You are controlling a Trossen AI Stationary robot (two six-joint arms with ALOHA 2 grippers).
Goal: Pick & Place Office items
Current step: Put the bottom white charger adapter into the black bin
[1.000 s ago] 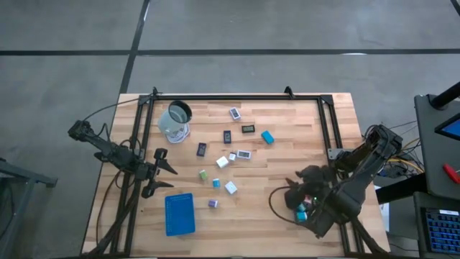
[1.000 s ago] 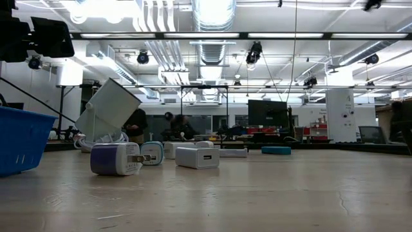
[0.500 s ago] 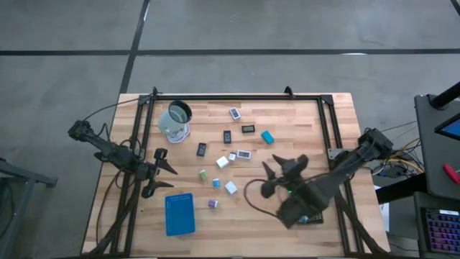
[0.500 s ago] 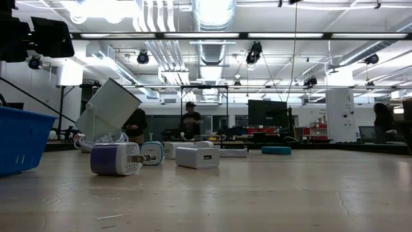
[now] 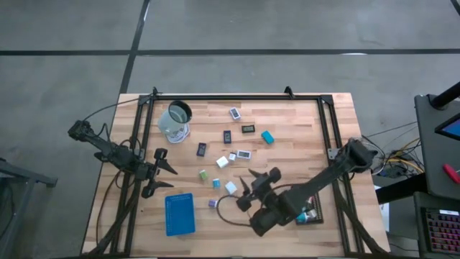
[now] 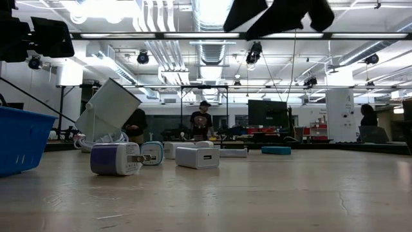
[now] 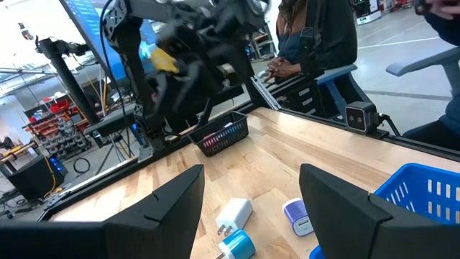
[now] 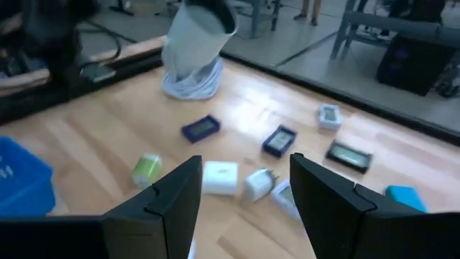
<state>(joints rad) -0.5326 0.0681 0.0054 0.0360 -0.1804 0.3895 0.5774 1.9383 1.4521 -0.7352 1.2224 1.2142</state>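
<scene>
Right gripper (image 5: pixel 246 193), fingers apart and empty, above the office items (image 5: pixel 231 187); left gripper (image 5: pixel 162 171) open too, waiting.

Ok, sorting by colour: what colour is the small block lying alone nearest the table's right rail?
Teal, clearest in the high view.
</scene>
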